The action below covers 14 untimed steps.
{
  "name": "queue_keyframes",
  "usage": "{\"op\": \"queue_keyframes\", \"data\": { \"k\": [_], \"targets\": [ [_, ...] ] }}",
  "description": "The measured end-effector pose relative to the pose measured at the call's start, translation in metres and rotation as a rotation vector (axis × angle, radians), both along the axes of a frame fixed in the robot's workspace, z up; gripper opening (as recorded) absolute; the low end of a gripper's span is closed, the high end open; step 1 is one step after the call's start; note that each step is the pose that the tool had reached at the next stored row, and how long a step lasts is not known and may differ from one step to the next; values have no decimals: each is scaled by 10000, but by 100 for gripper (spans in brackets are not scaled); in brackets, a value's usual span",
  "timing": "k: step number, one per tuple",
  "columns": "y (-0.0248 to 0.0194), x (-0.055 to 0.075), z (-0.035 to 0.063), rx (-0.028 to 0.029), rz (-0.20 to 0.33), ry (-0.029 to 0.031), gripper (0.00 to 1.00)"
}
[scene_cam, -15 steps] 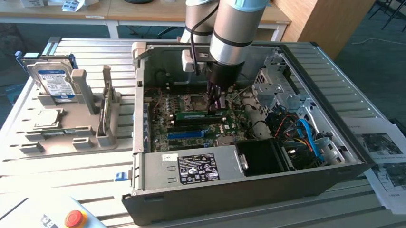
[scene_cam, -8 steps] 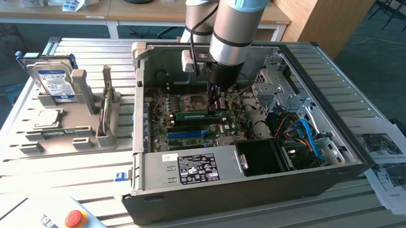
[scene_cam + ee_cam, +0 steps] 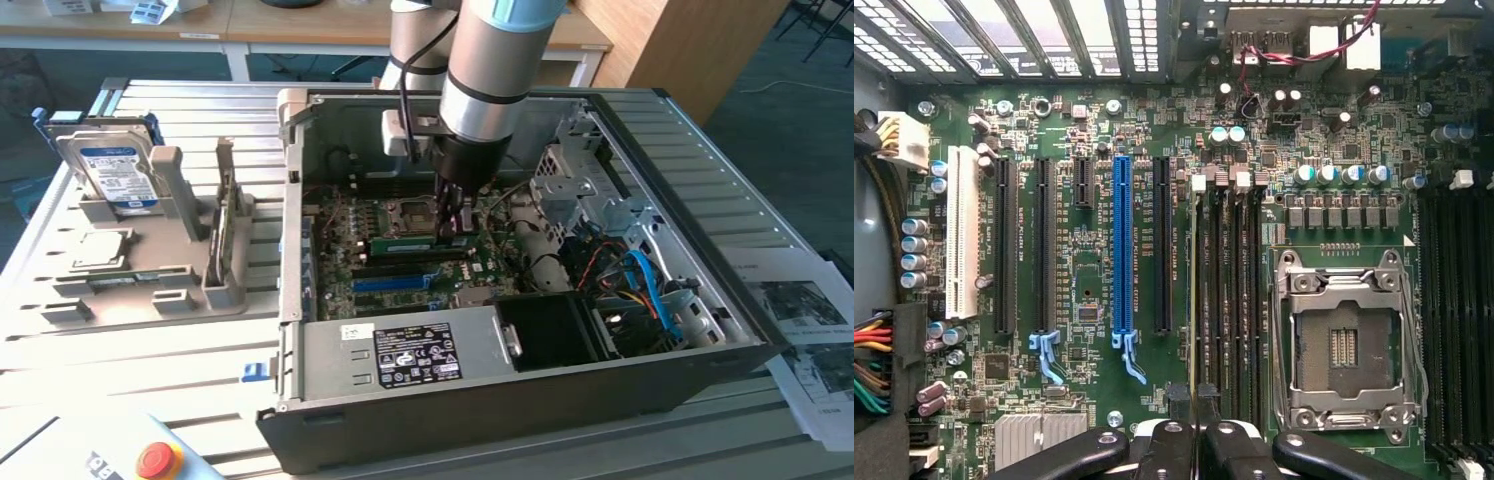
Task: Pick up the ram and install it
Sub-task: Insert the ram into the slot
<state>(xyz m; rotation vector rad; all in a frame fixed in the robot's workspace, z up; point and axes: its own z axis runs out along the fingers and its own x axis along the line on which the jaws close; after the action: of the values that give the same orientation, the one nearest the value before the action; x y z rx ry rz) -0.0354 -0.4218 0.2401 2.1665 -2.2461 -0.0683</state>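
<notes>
- Green ram [image 3: 400, 241] gripped edge-on, gripper [image 3: 457, 230] closed on its upper edge, low inside the open computer case [image 3: 441, 410]
- Wrist view: ram runs along the memory slots [image 3: 1229, 290], on the side nearest the blue expansion slot [image 3: 1122, 250] (seated or just above, cannot tell)
- Step in hand, my judgement: insertion; pick-up done
- Seating calls for ram square to slot, straight push down, no tilt

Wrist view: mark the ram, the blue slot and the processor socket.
ram [image 3: 1194, 300], wrist view, edge facing the camera.
blue slot [image 3: 1122, 250], wrist view, middle of its length.
processor socket [image 3: 1344, 345], wrist view, centre contact field.
</notes>
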Motion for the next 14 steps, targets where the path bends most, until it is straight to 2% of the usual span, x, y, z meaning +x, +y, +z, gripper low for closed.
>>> {"op": "queue_keyframes", "data": {
  "k": [2, 7, 14],
  "targets": [
    [2, 0, -2, 3, -1, -1, 12],
    [42, -8, -5, 3, -1, -1, 12],
    [42, -8, -5, 0, 41, -1, 12]
  ]
}}
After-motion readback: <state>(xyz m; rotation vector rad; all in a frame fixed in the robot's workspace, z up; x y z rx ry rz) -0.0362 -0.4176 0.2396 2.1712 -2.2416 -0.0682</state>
